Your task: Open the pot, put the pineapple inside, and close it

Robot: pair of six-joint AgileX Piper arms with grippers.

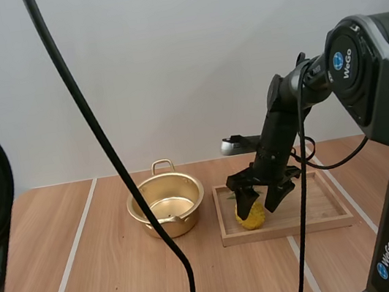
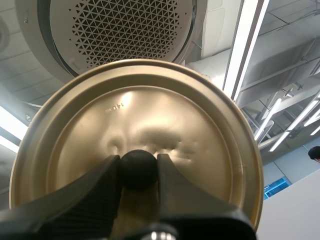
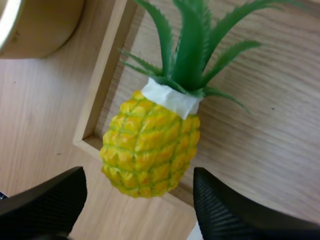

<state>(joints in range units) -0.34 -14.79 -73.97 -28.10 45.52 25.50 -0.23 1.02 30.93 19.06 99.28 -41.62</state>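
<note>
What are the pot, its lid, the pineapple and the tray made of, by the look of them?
The pot and lid: likely thin gold-toned metal; both shine and reflect light. The pineapple: probably moulded plastic, a toy; glossy even scales, stiff green leaves, white tape at the neck. The tray: pale wood, matt, with visible grain.

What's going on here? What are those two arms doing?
The left gripper holds the lid up by its black knob, so the pot stands open. The right gripper, fingers open, is down around the pineapple in the wooden tray beside the pot, not yet pinching it.
</note>
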